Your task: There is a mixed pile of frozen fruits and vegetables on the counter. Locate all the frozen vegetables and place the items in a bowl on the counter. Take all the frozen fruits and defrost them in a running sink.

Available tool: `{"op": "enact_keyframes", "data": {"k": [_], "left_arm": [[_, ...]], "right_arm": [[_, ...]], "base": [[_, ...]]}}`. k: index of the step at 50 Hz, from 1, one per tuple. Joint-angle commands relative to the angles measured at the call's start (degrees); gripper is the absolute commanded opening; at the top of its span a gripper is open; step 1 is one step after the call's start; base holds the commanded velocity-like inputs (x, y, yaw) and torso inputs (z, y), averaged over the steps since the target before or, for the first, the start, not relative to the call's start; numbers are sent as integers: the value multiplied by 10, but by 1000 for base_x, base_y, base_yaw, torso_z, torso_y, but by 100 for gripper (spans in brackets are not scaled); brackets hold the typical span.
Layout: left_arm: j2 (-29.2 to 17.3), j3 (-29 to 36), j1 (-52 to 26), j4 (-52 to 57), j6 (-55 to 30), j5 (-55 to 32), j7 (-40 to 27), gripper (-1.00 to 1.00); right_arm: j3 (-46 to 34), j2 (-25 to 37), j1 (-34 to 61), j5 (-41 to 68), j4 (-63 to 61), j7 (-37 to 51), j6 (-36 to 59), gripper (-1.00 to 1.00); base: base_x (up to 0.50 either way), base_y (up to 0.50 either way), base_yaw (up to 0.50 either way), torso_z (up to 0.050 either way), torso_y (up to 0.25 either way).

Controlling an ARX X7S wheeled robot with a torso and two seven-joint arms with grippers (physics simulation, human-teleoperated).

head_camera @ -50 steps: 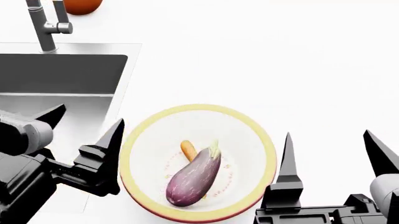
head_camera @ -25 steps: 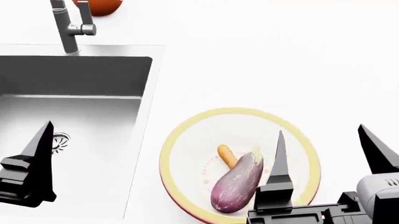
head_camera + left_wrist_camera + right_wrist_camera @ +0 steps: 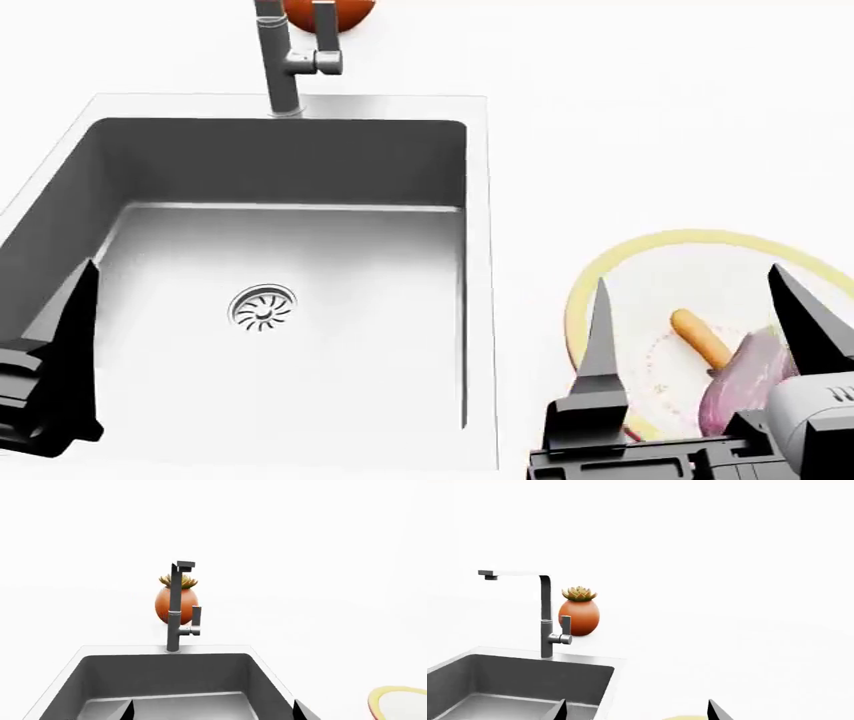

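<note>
Sink (image 3: 280, 300) fills my head view, its basin bare around the drain (image 3: 262, 307). My right gripper (image 3: 701, 335) hangs wide open and empty over the bowl (image 3: 601, 275), where carrot (image 3: 699, 338) and eggplant (image 3: 738, 388) lie touching. My left gripper (image 3: 212, 711) is spread open, empty, above the sink.

Grey steel sink (image 3: 287, 290) with a pale slotted drain (image 3: 262, 307), grey metal faucet (image 3: 283, 58) behind it, orange-red pot (image 3: 579, 617) with yellowish-green leaves beyond the faucet, white counter (image 3: 641, 130), right of the sink a pale-yellow-rimmed bowl (image 3: 603, 272), white inside with reddish speckles, holding an orange carrot (image 3: 699, 338) and purple eggplant (image 3: 738, 390), black gripper fingers (image 3: 597, 350).
</note>
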Motion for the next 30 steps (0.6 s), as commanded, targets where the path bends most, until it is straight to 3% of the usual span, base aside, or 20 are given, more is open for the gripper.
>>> {"op": "enact_keyframes", "data": {"k": [1,30], "left_arm": [[-5,-3,1,4,2,-7,-2,100],[-12,-7,2,-6,5,-19,-6,100]], "right_arm": [[-4,0,1,-3,2,2,1,100],[2,-6,-3,7,13,6,-11,100]], "base": [[-16,500,0,0,0],[0,500,0,0,0]]}}
